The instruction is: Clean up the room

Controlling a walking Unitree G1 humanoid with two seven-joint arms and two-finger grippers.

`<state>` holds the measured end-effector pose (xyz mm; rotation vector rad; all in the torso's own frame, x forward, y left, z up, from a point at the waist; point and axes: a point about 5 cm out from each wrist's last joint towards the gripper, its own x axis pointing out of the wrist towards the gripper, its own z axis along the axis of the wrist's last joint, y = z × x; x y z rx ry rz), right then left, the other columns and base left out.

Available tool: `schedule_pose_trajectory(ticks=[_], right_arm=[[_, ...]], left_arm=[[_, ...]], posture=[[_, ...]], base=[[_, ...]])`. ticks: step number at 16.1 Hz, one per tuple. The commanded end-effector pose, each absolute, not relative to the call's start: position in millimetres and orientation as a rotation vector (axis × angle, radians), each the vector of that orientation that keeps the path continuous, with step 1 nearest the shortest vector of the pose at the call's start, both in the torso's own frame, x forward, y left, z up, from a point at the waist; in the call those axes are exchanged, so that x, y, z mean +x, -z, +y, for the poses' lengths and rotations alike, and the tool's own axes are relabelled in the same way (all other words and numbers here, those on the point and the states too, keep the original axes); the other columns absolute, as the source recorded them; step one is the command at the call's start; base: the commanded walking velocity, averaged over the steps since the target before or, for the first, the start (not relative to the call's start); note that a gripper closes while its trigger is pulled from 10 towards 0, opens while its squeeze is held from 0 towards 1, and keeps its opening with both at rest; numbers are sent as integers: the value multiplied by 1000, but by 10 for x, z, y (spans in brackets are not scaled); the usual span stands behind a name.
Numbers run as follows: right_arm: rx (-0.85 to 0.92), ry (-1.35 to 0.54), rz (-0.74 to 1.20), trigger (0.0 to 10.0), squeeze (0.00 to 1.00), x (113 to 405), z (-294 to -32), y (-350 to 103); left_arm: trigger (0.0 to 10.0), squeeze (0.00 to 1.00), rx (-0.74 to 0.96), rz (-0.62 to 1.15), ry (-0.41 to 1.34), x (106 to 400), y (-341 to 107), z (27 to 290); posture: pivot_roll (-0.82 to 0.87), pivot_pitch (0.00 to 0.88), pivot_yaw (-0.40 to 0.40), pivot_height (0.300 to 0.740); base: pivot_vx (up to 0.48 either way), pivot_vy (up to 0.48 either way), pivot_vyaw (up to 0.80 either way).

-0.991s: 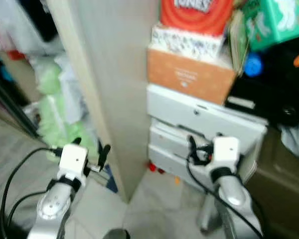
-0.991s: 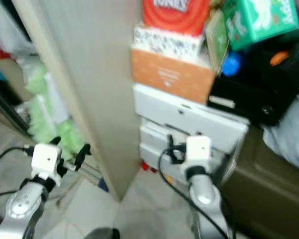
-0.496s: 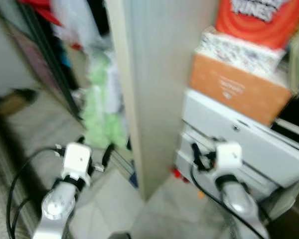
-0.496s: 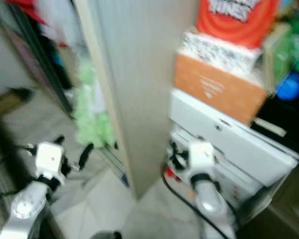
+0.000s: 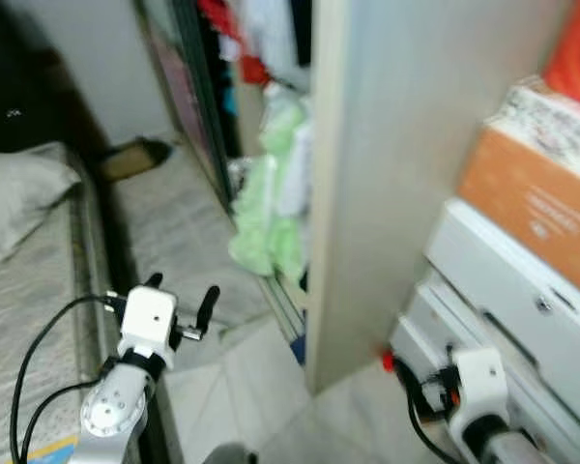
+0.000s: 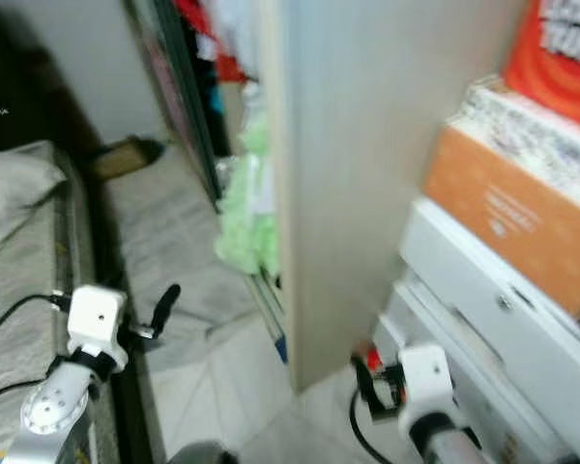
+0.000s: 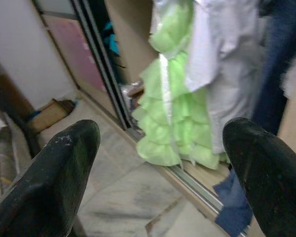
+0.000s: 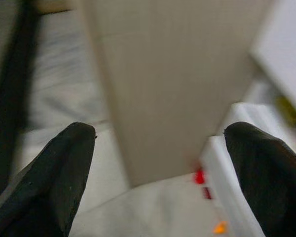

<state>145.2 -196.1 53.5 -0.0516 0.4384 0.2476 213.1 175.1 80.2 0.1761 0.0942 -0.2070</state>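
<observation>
A light green frilly dress [image 5: 267, 208] hangs low in an open wardrobe, with a white garment [image 7: 222, 64] and dark jeans [image 7: 281, 44] beside it. My left gripper [image 5: 184, 287] is held out over the pale floor, a little short of the wardrobe's sliding-door track, open and empty. My right gripper [image 5: 428, 385] hovers low by the white drawers [image 5: 503, 280], facing the wardrobe's beige side panel [image 8: 172, 74]; it is open and empty too. A small red item [image 5: 387, 362] lies on the floor at the foot of the panel.
The tall beige panel [image 5: 406, 164] stands straight ahead. Stacked boxes, one orange [image 5: 536, 208], sit on the drawers at the right. A mattress with a grey pillow [image 5: 19, 198] lies at the left. A brown object [image 5: 130, 159] rests on the floor further back.
The camera has swung left: the stacked boxes slid to the right edge, and the mattress and pillow came into view. Both arms have moved, the right one also lower, grippers still open.
</observation>
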Motion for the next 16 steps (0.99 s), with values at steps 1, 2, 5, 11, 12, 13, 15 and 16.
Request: schedule_pose_trajectory(ticks=[1,2,5,11,12,13,15,16], right_arm=[[-11,-339,457,10000,0,1493,-1899,-555],[-38,-379,538,10000,0,1513,-1939,-480],[-27,-544,633,10000,0,1575,-1901,-403],[-48,-1061,664,10000,0,1583,-1637,-681],[-51,-1097,665,10000,0,1585,-1630,-687],[-61,-1100,646,10000,0,1627,-1628,-704],[-41,-1119,604,10000,0,1716,-1576,-750],[-64,-1125,568,10000,0,1772,-1547,-774]], left_arm=[[10000,0,188,98,199,2154,-807,1781],[10000,0,183,100,206,2169,-798,1749],[10000,0,165,85,232,2201,-823,1682],[10000,0,165,81,232,2231,-826,1670],[10000,0,164,80,234,2236,-827,1663],[10000,0,163,80,237,2240,-828,1657],[10000,0,160,78,241,2248,-830,1648],[10000,0,159,77,243,2249,-829,1641]], posture=[[-80,30,0,740],[-82,27,3,740],[-72,20,1,740],[-68,20,-3,740],[-67,20,-4,740],[-67,21,-4,740],[-66,21,-4,740],[-67,20,-3,740]], base=[[0,0,800],[0,0,800],[0,0,679],[0,0,800],[0,0,800],[0,0,800],[0,0,800],[0,0,800]])
